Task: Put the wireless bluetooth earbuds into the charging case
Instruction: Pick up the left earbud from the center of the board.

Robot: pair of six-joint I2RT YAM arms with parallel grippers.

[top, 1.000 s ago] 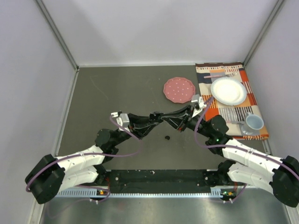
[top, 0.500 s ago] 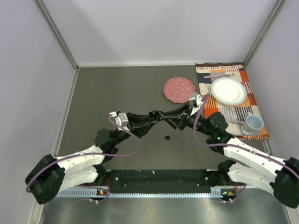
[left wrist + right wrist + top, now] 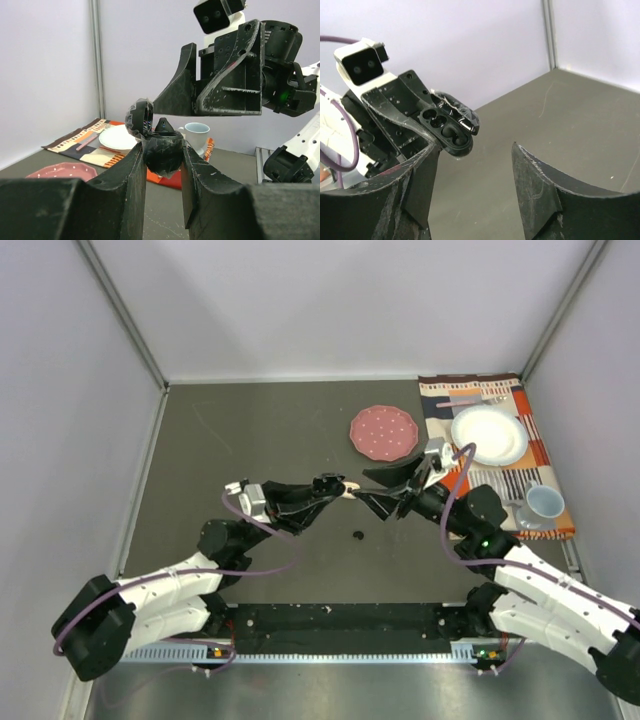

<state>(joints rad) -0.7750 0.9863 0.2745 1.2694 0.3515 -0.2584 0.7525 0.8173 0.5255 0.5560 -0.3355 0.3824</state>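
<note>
The right gripper (image 3: 372,490) hangs close beside the left gripper (image 3: 162,149), its fingers spread and holding nothing.
The left gripper is clamped on the black charging case (image 3: 448,132), lid hinged open, raised above the tabletop (image 3: 250,430). One black earbud (image 3: 357,535) lies on the tabletop near both grippers, toward the arm bases.

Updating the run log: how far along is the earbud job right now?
Done: the case is open, and one black earbud seems seated in it. In hand: the left gripper clamps the case; the right gripper is open and empty beside it. Left: another black earbud lies on the table; no white ones are in view.
</note>
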